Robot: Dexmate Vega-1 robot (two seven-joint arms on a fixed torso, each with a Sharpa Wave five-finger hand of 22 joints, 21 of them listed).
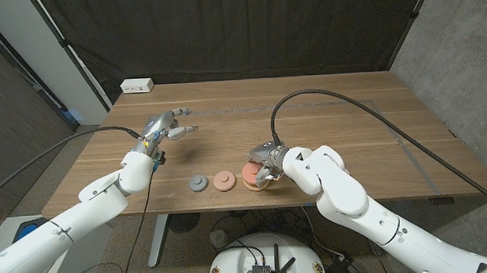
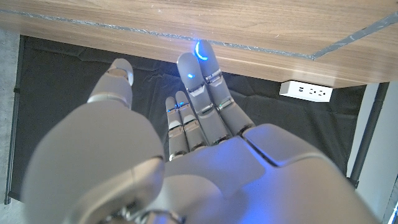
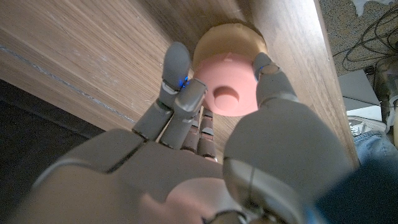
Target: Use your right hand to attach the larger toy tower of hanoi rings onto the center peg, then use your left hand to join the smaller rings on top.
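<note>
Right hand [image 1: 264,170] grasps the pink ring [image 3: 227,93] atop the tan ring [image 3: 229,38] near the tabletop [image 1: 350,115] front edge, apparently seating it, while left hand [image 1: 165,127] waits released, clear of the work.

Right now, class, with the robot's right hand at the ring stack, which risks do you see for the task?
1. The right hand grips the pink ring between its fingertips above the tan base ring; a loose pinch could drop or tilt it.
2. The stack sits near the table edge; a slip might send a ring off.
3. The grey piece and the second pink ring lie close by and could be knocked.
</note>
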